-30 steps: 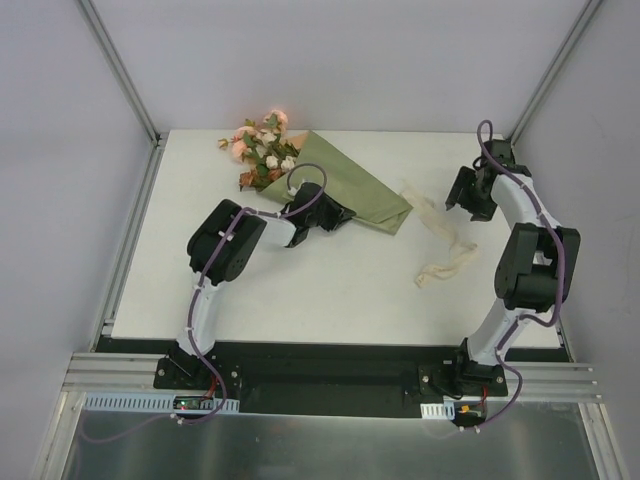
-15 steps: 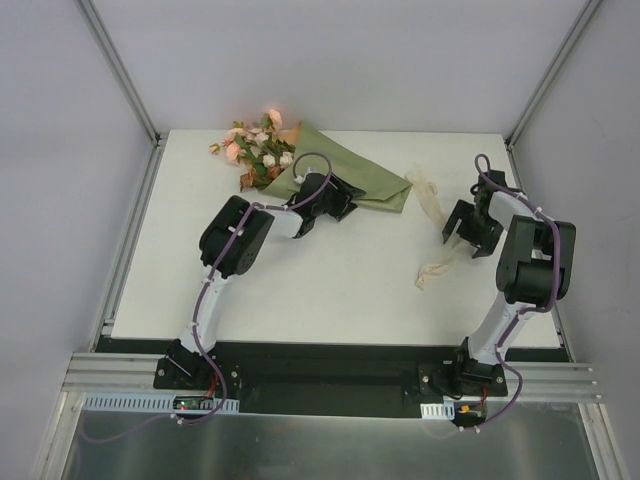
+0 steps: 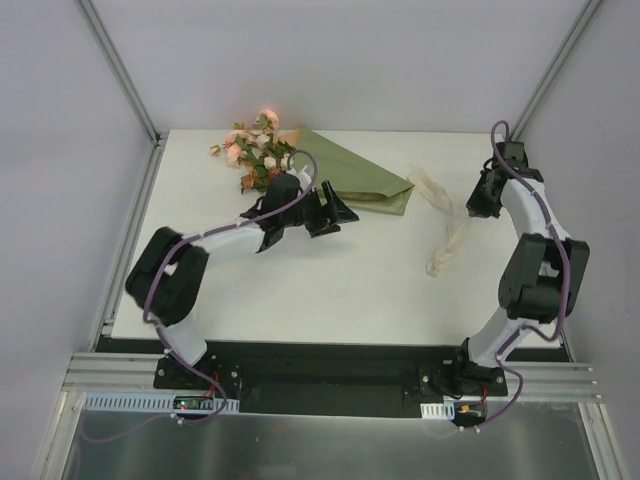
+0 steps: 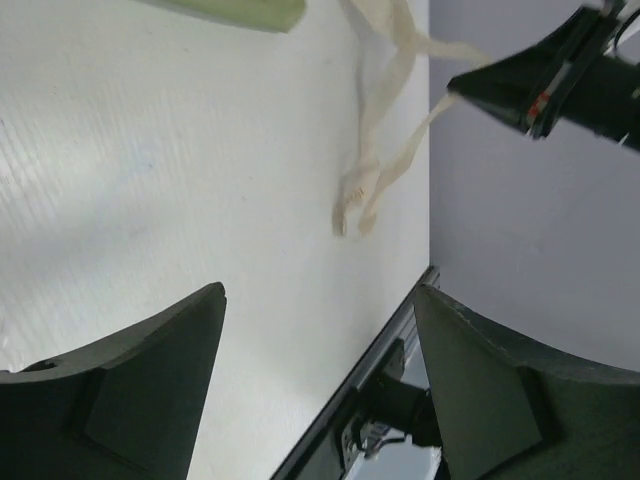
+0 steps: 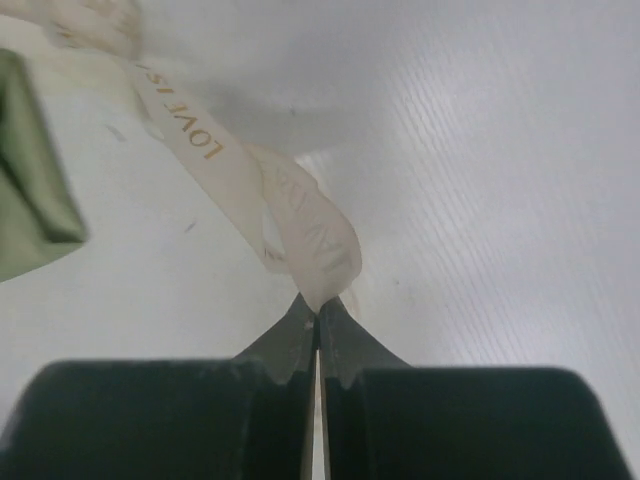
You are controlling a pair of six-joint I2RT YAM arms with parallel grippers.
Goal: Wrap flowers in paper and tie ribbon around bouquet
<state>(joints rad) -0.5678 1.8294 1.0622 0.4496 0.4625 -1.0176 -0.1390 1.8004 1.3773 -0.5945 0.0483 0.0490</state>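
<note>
The bouquet lies at the back left of the table, its flowers [image 3: 255,150] sticking out of the olive-green paper [image 3: 355,182] folded into a cone. Just in front of the cone hovers my left gripper [image 3: 336,214] [image 4: 320,295], open with nothing between its fingers. The cream ribbon [image 3: 445,245] [image 4: 378,150] [image 5: 225,165] trails across the right side of the table. My right gripper [image 3: 474,207] [image 5: 318,305] is shut on a fold of the ribbon and holds that part up. A corner of the paper [image 5: 25,200] shows in the right wrist view.
Grey walls with metal corner posts [image 3: 120,70] close in the table on three sides. The table's near edge and black base rail [image 3: 330,360] show in front. The right gripper's black body [image 4: 560,75] appears in the left wrist view.
My left gripper let go of the paper cone, opened and drew back toward the front. The right gripper dropped to the ribbon, shut on it and lifted it toward the back right.
</note>
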